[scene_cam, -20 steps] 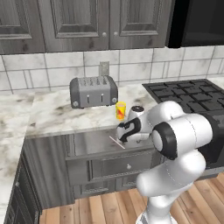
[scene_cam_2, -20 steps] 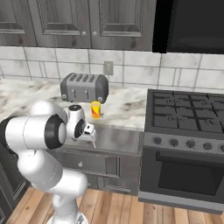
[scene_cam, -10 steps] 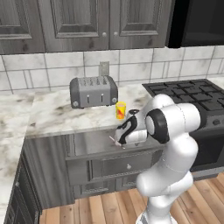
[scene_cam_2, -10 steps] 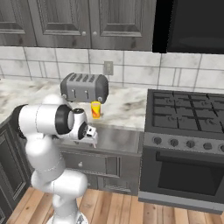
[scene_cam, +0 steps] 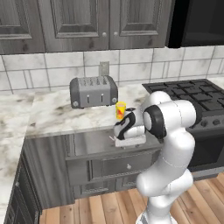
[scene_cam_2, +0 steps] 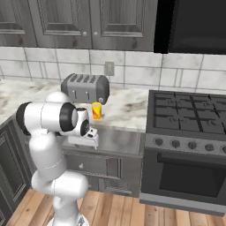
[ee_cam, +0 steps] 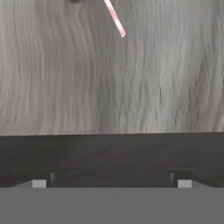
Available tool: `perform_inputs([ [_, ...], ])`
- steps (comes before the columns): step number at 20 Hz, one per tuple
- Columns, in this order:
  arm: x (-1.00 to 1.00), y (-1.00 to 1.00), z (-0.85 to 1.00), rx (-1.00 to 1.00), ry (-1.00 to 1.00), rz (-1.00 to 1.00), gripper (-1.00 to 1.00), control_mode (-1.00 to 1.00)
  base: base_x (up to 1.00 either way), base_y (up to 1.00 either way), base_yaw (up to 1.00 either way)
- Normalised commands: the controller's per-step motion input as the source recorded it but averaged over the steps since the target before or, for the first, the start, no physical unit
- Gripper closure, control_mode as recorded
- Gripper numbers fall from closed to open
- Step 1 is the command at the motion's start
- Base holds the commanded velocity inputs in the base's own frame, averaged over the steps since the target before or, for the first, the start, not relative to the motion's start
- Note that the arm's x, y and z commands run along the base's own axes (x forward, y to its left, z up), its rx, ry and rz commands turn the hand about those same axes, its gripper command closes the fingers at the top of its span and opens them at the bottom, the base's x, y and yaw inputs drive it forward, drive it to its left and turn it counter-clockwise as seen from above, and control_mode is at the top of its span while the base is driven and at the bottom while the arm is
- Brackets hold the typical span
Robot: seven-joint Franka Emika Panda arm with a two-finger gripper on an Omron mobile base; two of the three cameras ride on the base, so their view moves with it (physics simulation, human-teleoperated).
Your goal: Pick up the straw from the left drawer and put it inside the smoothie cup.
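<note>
1. Left drawer [scene_cam: 92,142] is pulled open under the table [scene_cam: 48,116]; the arm reaches over it from the right.
2. Smoothie cup [scene_cam: 120,110] stands on the table just behind the drawer, right of the toaster [scene_cam: 93,91].
3. Gripper [ee_cam: 111,181] hangs over the drawer's near edge with jaws wide, holding nothing.
4. Straw [ee_cam: 114,18] lies flat on the drawer floor, ahead of the gripper toward the far side, long axis diagonal to the jaw line. Likely needs advance plus wrist roll.

The straw [ee_cam: 114,18] is cut off by the hand view's top edge.
</note>
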Motion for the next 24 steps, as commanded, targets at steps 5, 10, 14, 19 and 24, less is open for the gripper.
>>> perform_inputs([
  [5, -0.81, 0.00, -0.18, -0.01, 0.06, 0.00, -1.00, -1.00, 0.00, 0.00, 0.00],
  [10, -1.00, -0.10, -0.22, 0.00, -0.05, 0.00, -1.00, -1.00, 0.00, 0.00, 0.00],
  [14, -1.00, -0.20, -0.14, 0.00, -0.15, 0.00, -1.00, -1.00, 0.00, 0.00, 0.00],
  [19, -1.00, -0.11, 0.03, 0.00, -0.06, 0.00, -1.00, -1.00, 0.00, 0.00, 0.00],
  [24, -0.38, 0.00, 0.55, 0.00, 0.00, 0.00, -1.00, -1.00, 0.00, 0.00, 0.00],
])
